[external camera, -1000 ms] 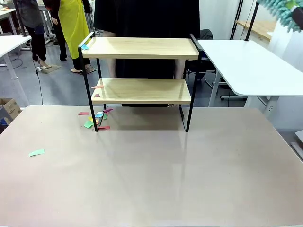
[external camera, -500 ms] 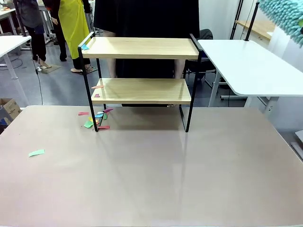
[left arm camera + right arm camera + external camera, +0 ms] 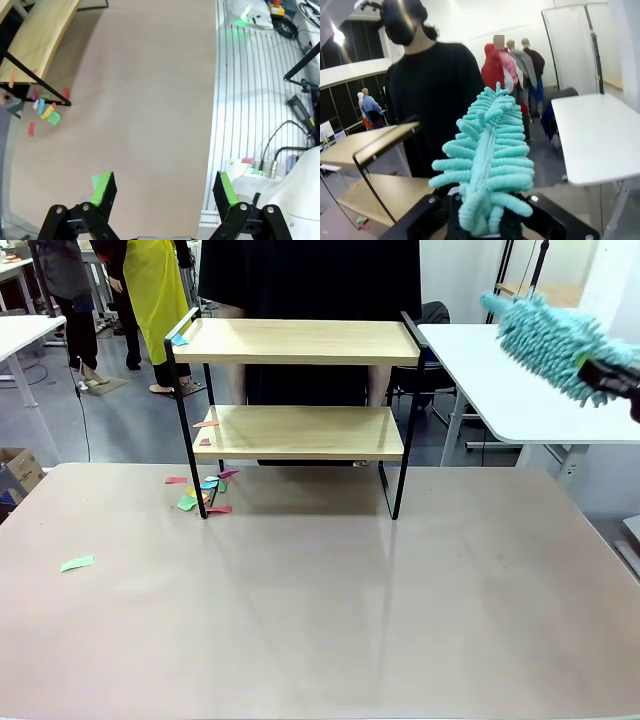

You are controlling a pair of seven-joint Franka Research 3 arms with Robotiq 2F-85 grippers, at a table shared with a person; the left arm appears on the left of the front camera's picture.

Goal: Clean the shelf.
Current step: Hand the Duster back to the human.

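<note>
The right gripper [image 3: 485, 220] is cut off by the bottom edge in its wrist view, its fingertips buried under the teal duster [image 3: 487, 165]. In the front view the duster [image 3: 550, 337] is near the right edge, with the gripper that holds it in sight. Ahead of the left gripper [image 3: 165, 192], the paper scraps [image 3: 47, 107] are too small to read.

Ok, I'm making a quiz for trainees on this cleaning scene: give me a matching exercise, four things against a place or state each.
Things:
1. duster
2. left gripper
3. paper scraps
4. shelf

Places or states:
A. open over the table
B. standing at the table's far edge
C. held in the right gripper, up at the right
D. heaped on the table by the shelf's left foot

Pairs: 1-C, 2-A, 3-D, 4-B
</note>
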